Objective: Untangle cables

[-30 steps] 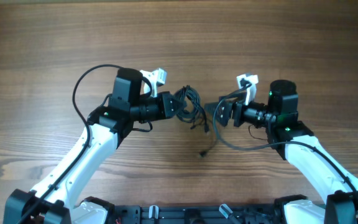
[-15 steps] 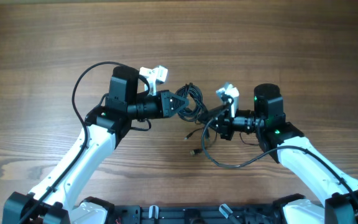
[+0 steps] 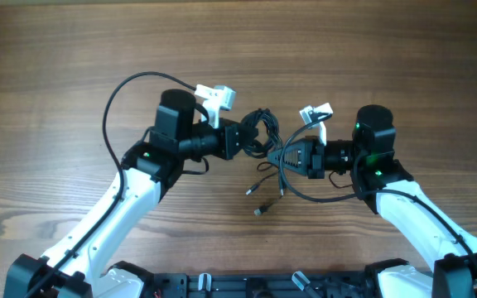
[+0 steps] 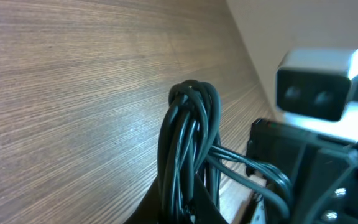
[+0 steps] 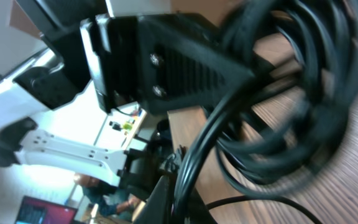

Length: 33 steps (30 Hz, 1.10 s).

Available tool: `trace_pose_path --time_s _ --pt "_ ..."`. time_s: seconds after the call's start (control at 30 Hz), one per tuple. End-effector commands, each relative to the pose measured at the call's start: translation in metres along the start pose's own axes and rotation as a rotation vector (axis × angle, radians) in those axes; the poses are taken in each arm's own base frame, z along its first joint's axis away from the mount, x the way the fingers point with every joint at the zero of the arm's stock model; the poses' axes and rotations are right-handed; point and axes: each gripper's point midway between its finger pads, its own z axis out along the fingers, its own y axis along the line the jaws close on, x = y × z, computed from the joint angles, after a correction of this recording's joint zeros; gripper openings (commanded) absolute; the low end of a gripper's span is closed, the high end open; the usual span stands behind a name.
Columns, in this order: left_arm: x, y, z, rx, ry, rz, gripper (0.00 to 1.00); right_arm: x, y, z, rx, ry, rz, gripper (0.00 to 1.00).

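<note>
Loose plug ends (image 3: 257,211) hang above the bench (image 3: 404,58), nearest the robot. Beyond them the cables (image 3: 261,131) hang knotted between both tools: left tool (image 3: 245,141) pinching the coil, right tool (image 3: 286,156) pinching a strand. Risk: pulling straight apart cinches the knot tighter, or the thin strand slips free.
</note>
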Motion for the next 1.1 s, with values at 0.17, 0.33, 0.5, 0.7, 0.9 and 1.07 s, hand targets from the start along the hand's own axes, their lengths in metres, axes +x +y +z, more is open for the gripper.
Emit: trace_pose_path --time_s 0.17,0.33,0.5,0.7,0.9,1.07 --pt "0.001 -0.019 0.006 0.008 -0.009 0.129 0.04 -0.038 -0.016 -0.004 0.126 -0.178 0.095 0.04" --pt "-0.003 -0.028 0.006 0.055 -0.024 0.155 0.04 -0.039 -0.058 -0.015 0.315 -0.271 0.209 0.04" --pt "0.007 -0.045 0.004 0.155 0.027 0.161 0.04 -0.043 -0.055 -0.015 0.309 -0.281 0.185 0.04" --pt "0.015 -0.054 0.009 0.177 0.049 0.204 0.04 -0.035 -0.048 0.0 0.288 -0.239 0.173 0.04" --pt "0.024 -0.066 0.01 0.227 0.079 0.236 0.04 -0.038 -0.049 0.003 0.306 -0.253 0.129 0.04" --pt "0.029 -0.073 0.008 0.275 0.103 0.235 0.04 -0.046 -0.036 0.005 0.259 -0.26 0.062 0.04"
